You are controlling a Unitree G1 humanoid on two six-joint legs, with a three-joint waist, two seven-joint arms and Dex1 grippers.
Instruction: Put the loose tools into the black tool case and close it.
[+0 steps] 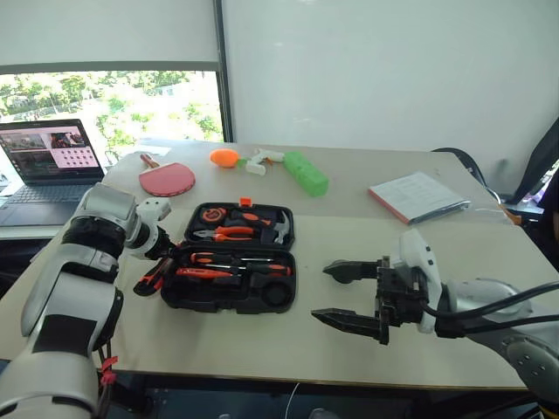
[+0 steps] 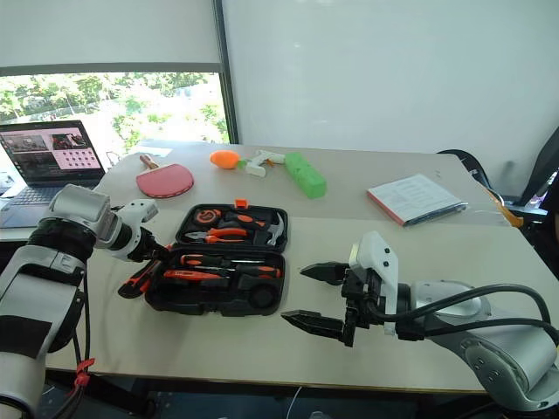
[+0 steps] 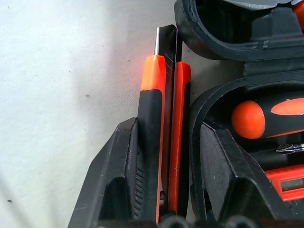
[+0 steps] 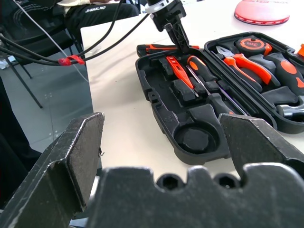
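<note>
Left claw (image 3: 164, 209) grips the utility knife (image 3: 161, 123) on the tabletop (image 1: 349, 262), just left of the open tool case (image 1: 229, 292); right claw (image 1: 349, 297) wide. Likely risk: the knife snagging the case's rim.

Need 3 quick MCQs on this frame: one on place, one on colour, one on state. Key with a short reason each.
1. Where does the utility knife lie?
A. on the table beside the tool case's left edge
B. inside the case
C. on the laptop

2. What colour is the paddle?
A. green
B. red
C. blue

3. How is the tool case?
A. shut and latched
B. open, tools in its slots
C. upside down

Key: 1 A, the left wrist view shows it on the table next to the case wall, between the left gripper's fingers. 2 B, red blade near the laptop. 3 B, both halves lie flat and open.
</note>
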